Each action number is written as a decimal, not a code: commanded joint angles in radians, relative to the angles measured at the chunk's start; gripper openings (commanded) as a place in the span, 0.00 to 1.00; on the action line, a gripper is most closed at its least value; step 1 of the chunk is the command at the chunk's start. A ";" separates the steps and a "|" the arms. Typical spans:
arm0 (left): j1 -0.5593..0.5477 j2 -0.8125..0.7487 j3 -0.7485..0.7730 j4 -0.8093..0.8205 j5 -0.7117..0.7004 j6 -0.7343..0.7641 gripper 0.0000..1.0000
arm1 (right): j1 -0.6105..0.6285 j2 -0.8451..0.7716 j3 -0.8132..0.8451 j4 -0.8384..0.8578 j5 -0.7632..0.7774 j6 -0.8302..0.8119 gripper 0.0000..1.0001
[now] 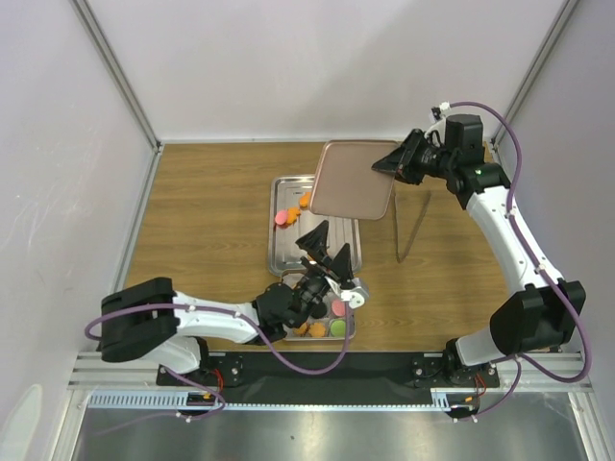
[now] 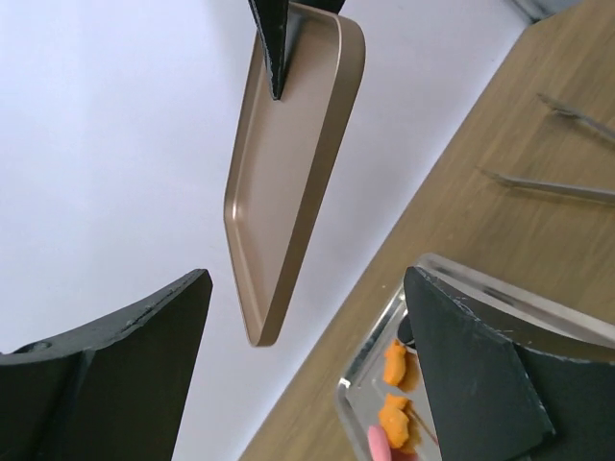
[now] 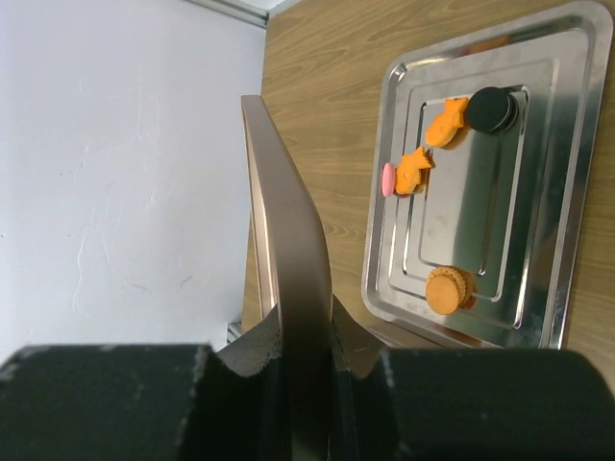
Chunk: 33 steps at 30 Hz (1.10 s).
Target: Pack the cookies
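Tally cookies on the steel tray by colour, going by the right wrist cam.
Orange cookies: 3
Black cookie: 1
Pink cookie: 1
Total: 5 visible on the steel tray

Pose: left arm runs low from its base toward the table centre, forearm angled up and right. The left gripper points away from the base, jaws spread wide with nothing between them. The right arm rises from its base, bends at the elbow on the right and reaches to the far side, wrist turned left. The right gripper is clamped tight on the rim of a bronze tray, probably held off the table; height is unclear from above.
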 commanded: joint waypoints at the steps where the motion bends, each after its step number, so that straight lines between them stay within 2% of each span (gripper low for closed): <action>1: 0.034 0.037 0.060 0.125 0.066 0.099 0.88 | -0.001 -0.058 0.005 0.005 -0.035 0.016 0.06; 7: 0.057 0.144 0.104 0.275 0.074 0.196 0.89 | 0.007 -0.085 -0.015 0.002 -0.040 0.015 0.06; 12: 0.082 0.193 0.147 0.297 0.086 0.217 0.89 | 0.007 -0.108 -0.061 0.019 -0.044 0.018 0.06; 17: 0.106 0.281 0.195 0.464 0.088 0.312 0.88 | 0.010 -0.119 -0.099 0.030 -0.058 0.024 0.06; 22: 0.115 0.318 0.221 0.535 0.080 0.334 0.75 | 0.010 -0.128 -0.121 0.035 -0.066 0.026 0.06; 26: 0.124 0.307 0.245 0.536 0.043 0.282 0.61 | 0.010 -0.133 -0.127 0.028 -0.069 0.022 0.06; 33: 0.128 0.269 0.262 0.535 0.034 0.253 0.51 | 0.019 -0.142 -0.159 0.044 -0.069 0.024 0.06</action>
